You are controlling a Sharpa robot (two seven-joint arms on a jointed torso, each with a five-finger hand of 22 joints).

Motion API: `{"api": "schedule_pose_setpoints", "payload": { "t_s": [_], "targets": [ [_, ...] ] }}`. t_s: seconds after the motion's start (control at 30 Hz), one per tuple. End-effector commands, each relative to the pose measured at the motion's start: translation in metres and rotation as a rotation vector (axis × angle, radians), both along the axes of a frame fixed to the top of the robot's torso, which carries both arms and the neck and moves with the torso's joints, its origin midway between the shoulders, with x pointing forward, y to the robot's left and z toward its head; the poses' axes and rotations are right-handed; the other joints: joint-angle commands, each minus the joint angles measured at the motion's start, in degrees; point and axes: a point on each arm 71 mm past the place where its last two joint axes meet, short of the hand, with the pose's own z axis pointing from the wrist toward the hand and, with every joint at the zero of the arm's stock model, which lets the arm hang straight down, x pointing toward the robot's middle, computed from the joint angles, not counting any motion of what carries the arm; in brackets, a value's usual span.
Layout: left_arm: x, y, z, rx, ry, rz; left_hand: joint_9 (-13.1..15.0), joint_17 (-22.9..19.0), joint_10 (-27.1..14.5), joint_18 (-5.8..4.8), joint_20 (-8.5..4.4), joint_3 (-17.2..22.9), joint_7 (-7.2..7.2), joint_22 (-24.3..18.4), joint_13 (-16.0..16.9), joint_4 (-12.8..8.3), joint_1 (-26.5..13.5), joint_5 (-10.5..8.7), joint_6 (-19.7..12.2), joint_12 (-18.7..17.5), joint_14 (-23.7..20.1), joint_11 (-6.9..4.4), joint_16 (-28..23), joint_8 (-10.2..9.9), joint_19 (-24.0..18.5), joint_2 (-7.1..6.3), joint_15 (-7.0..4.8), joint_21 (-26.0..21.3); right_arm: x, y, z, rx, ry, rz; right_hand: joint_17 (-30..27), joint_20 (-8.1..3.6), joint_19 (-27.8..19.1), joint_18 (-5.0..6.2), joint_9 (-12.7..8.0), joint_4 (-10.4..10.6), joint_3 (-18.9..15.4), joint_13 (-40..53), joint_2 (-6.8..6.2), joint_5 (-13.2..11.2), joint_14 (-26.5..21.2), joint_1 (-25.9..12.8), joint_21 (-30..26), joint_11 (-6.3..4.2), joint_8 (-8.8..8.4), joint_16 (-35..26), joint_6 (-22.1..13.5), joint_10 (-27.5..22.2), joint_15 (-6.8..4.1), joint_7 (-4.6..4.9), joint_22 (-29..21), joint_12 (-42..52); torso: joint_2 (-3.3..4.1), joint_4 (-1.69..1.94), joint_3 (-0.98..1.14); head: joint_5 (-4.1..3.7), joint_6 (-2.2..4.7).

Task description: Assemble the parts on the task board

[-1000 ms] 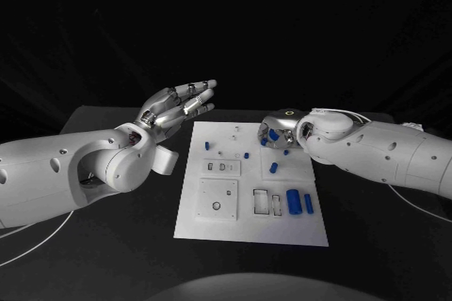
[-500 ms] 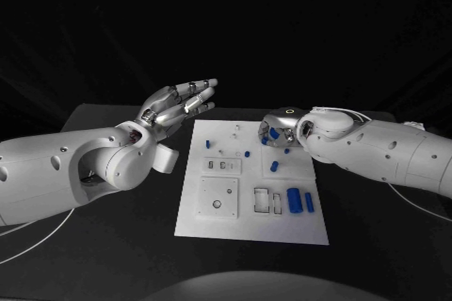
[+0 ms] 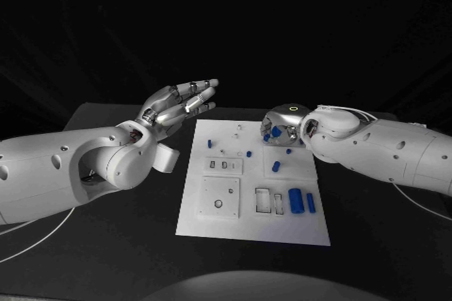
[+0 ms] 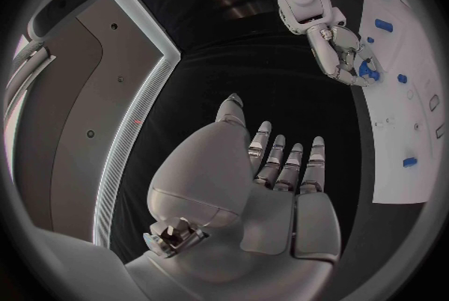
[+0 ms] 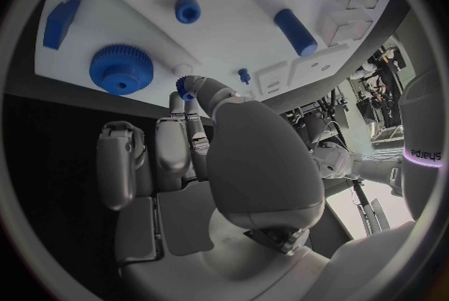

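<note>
The right silver hand (image 3: pixel 279 132) hovers over the far right corner of the white flat plastic task board (image 3: pixel 236 229), pinching a small blue part (image 5: pixel 185 84) at its fingertips. The left silver hand (image 3: pixel 179 105), fingers spread and empty, hangs off that board's far left corner, farther from the parts.

The task board (image 3: pixel 217 213) is the landmark. Its near half is free from above; only two blue cylinders (image 3: pixel 300 201) lie flat there. The right hand (image 3: pixel 279 132) hangs over the far right corner and blocks that side. The left hand (image 3: pixel 179 105) is raised beside the far left corner, off the board.
</note>
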Motion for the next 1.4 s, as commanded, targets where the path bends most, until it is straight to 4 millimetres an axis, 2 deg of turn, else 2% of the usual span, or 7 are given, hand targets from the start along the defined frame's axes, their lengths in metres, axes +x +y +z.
{"api": "schedule_pose_setpoints", "payload": {
  "t_s": [0.03, 0.3, 0.47, 0.53, 0.8, 1.07, 1.4],
  "targets": [
    [-0.001, -0.002, 0.001, -0.004, -0.007, -0.014, 0.1, 0.1, 0.1, -0.97, 0.03, 0.1, 0.12, 0.1, 0.1, 0.0, 0.7, 0.4, 0.4, 0.2, 0.4, 0.3, 0.2, 0.4, 0.4, -0.08, -0.07, 0.4, 0.001, 0.006, 0.011, 0.009, -0.028, 0.01, -0.2, -0.26, -0.3, 0.93, 0.1, -0.1, -0.3, 0.1, 0.6, -0.4, -0.2, -0.3, -0.3, -1.09, 0.23, -0.4, 0.4, 1.6, -0.11, 0.11, 5.0, -0.1, 0.0, -0.02, 0.0, 0.13, -0.09],
    [-0.001, -0.003, 0.001, -0.005, -0.007, -0.018, 0.1, 0.1, 0.2, -1.02, 0.03, 0.1, 0.18, 0.1, 0.1, 0.0, 0.9, 0.49, 0.6, 0.3, 0.5, 0.36, 0.4, 0.5, 0.4, -0.04, -0.03, 0.5, 0.012, 0.023, 0.024, 0.026, -0.028, 0.001, -0.2, -0.21, -0.2, 0.92, 0.2, -0.1, -0.5, -0.1, 0.45, -1.2, -0.1, -0.5, -0.4, -1.07, 0.2, -0.5, 0.4, 1.8, -0.06, 0.03, 5.1, -0.6, 0.1, 0.19, 0.02, 0.29, -0.05],
    [-0.001, -0.003, 0.001, -0.005, -0.008, -0.016, 0.1, 0.1, 0.2, -1.02, 0.03, 0.1, 0.18, 0.1, 0.1, 0.0, 0.9, 0.49, 0.6, 0.3, 0.5, 0.36, 0.4, 0.5, 0.4, -0.04, -0.03, 0.5, 0.02, 0.032, 0.025, 0.023, -0.02, -0.012, -0.4, -0.17, -0.2, 0.94, 0.3, 0.0, -0.6, -0.2, 0.43, -1.6, -0.2, -0.6, -0.4, -1.04, 0.15, -0.6, 0.4, 1.9, 0.0, 0.01, 5.0, -0.8, 0.28, 0.46, -0.06, 0.13, 0.0],
    [-0.001, -0.004, 0.001, -0.005, -0.008, -0.017, 0.1, 0.1, 0.2, -1.02, 0.03, 0.1, 0.18, 0.1, 0.1, 0.0, 0.9, 0.49, 0.6, 0.3, 0.5, 0.36, 0.4, 0.5, 0.4, -0.04, -0.03, 0.5, 0.023, 0.036, 0.026, 0.023, -0.017, -0.017, -0.4, -0.16, -0.3, 0.95, 0.3, 0.0, -0.6, -0.2, 0.43, -1.6, -0.2, -0.6, -0.5, -1.03, 0.13, -0.6, 0.3, 1.9, 0.01, 0.0, 5.0, -0.9, 0.27, 0.42, -0.04, 0.17, -0.04],
    [-0.001, -0.005, 0.002, -0.007, -0.01, -0.02, 0.1, 0.1, 0.3, -1.05, 0.04, 0.1, 0.2, 0.1, 0.1, 0.0, 1.0, 0.55, 0.6, 0.3, 0.5, 0.39, 0.4, 0.5, 0.5, -0.04, 0.0, 0.5, 0.032, 0.052, 0.026, 0.019, -0.018, -0.028, -0.6, -0.13, -0.4, 0.98, 0.3, -0.1, -0.6, -0.3, 0.39, -1.8, -0.3, -0.6, -0.6, -1.0, 0.03, -0.7, 0.2, 1.9, 0.03, -0.04, 4.9, -1.1, 0.86, 0.98, -0.07, 0.03, 0.01],
    [-0.001, -0.007, 0.002, -0.008, -0.012, -0.023, 0.1, 0.1, 0.3, -1.08, 0.04, 0.2, 0.21, 0.1, 0.1, 0.0, 1.1, 0.62, 0.6, 0.4, 0.6, 0.41, 0.5, 0.5, 0.5, -0.03, 0.04, 0.5, 0.038, 0.062, 0.023, 0.031, -0.016, -0.04, -0.7, -0.12, -0.4, 0.99, 0.3, -0.1, -0.7, -0.3, 0.32, -1.9, -0.3, -0.6, -0.6, -0.97, -0.04, -0.8, 0.1, 1.9, 0.04, -0.08, 4.9, -1.3, 1.22, 1.32, -0.06, -0.05, 0.1],
    [-0.001, -0.006, 0.002, -0.008, -0.013, -0.021, 0.1, 0.1, 0.3, -1.08, 0.04, 0.2, 0.21, 0.1, 0.1, 0.0, 1.1, 0.62, 0.6, 0.4, 0.6, 0.41, 0.5, 0.5, 0.5, -0.03, 0.04, 0.5, 0.039, 0.069, 0.018, 0.033, -0.003, -0.044, -0.9, -0.06, -0.5, 1.03, 0.3, -0.1, -0.7, -0.5, 0.24, -2.3, -0.4, -0.6, -0.8, -0.9, -0.17, -0.9, 0.0, 1.9, 0.13, -0.12, 4.7, -1.7, 1.12, 1.14, -0.1, 0.09, -0.03]
  ]
}}
